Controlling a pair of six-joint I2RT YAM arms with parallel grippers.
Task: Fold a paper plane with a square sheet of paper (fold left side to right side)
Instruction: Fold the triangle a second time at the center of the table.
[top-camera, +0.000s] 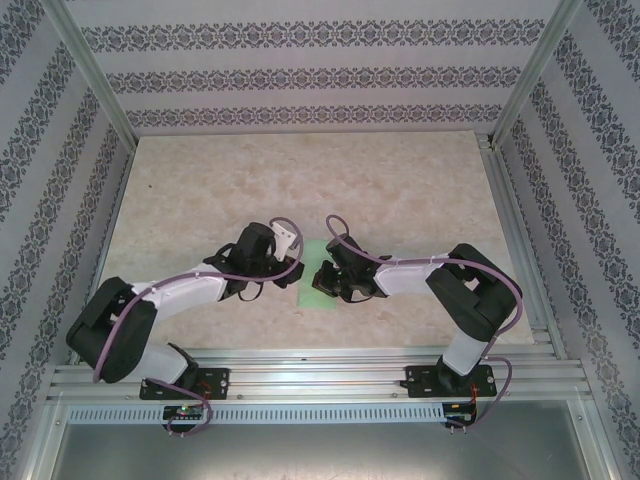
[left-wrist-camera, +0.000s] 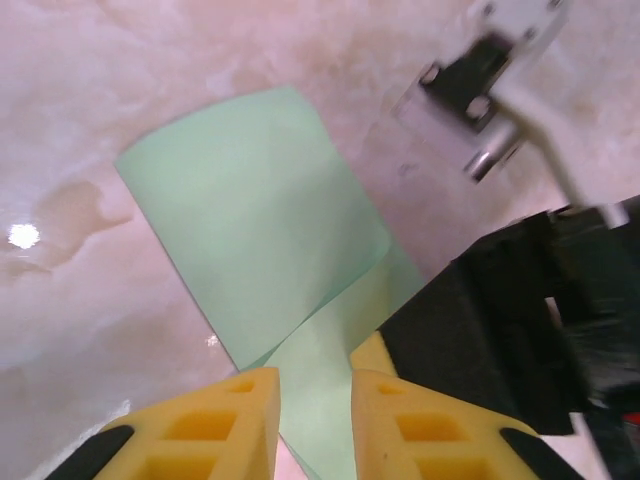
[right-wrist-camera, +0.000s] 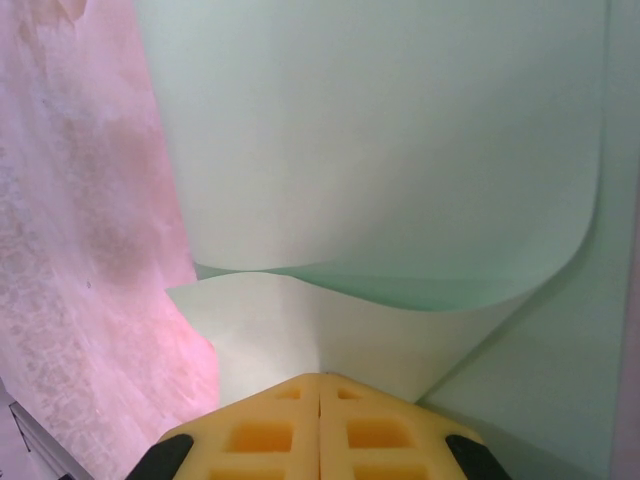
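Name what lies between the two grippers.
The square sheet of paper, seen in the top view, lies between the left gripper and the right gripper.

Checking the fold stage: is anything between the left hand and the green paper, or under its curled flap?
Nothing visible. The left hand is at the paper, jaws slightly apart over its lower layer. Under the curled flap lies only that layer; the shut right hand rests at its edge.
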